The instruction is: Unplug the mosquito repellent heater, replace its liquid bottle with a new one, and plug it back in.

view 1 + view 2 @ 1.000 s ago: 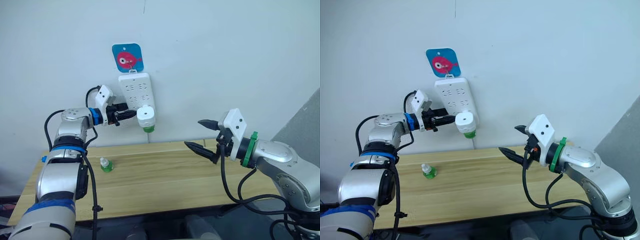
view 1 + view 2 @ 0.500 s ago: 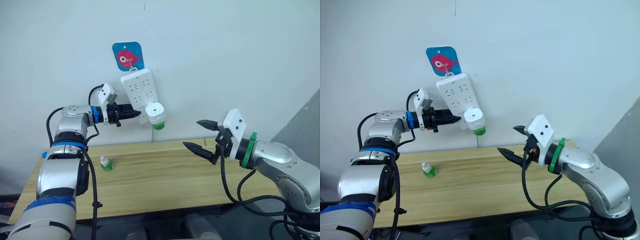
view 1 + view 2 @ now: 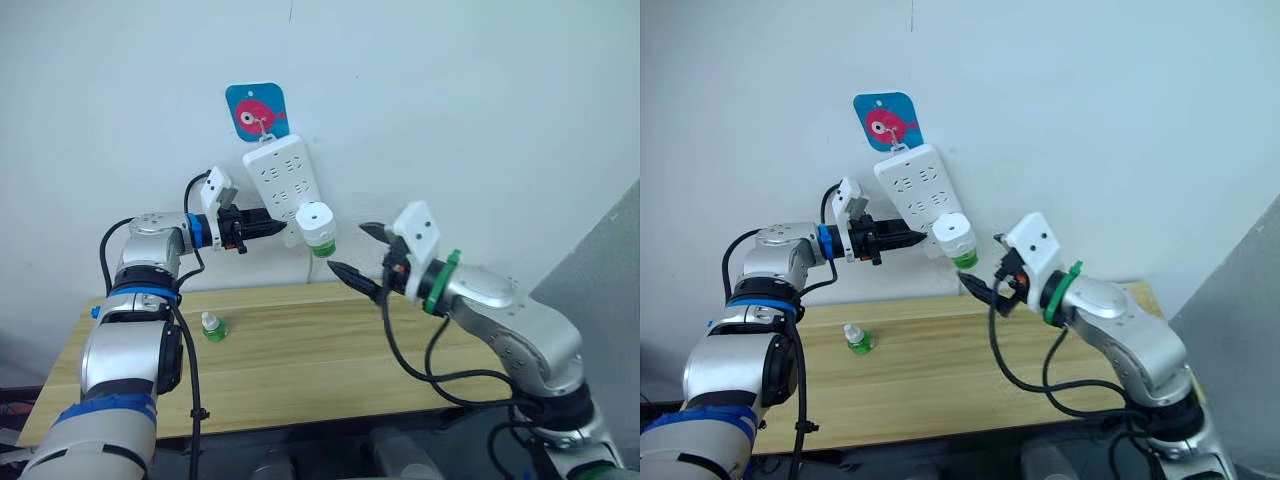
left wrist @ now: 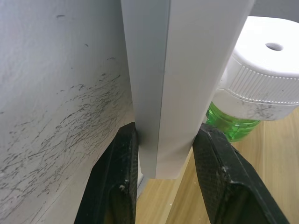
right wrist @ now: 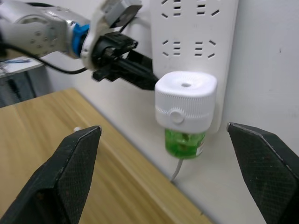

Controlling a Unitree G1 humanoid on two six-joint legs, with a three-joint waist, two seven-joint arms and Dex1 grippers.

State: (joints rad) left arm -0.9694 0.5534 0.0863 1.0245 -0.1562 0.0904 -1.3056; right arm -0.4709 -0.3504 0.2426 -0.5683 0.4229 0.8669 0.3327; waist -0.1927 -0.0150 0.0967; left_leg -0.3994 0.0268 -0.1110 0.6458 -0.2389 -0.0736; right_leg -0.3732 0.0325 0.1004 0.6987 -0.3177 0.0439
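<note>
The small white rounded plastic mosquito repellent heater [image 3: 316, 222] sits plugged into the lower end of the long white multi-socket power strip [image 3: 287, 182], which hangs tilted from a hook on the blue fish sticker [image 3: 256, 111] on the far wall, above the pale wooden table [image 3: 330, 370]. The left gripper [image 4: 163, 154] is closed on the strip's lower edge, one black finger on each side, steadying it. The right gripper [image 5: 163, 154] is spread wide and empty, just to the right of and below the heater, lined up on it. The likely trouble is that the strip hangs loosely: a pull on the heater could swing it or lift it off the hook if the left hold slips, and a grasp on the bottle rather than the white body could unscrew or crack it. The green translucent bottle [image 5: 184, 142] screwed under the heater holds green liquid, level unclear; a second small green bottle with a white cap [image 3: 210, 328] stands on the table's left part, contents not readable
</note>
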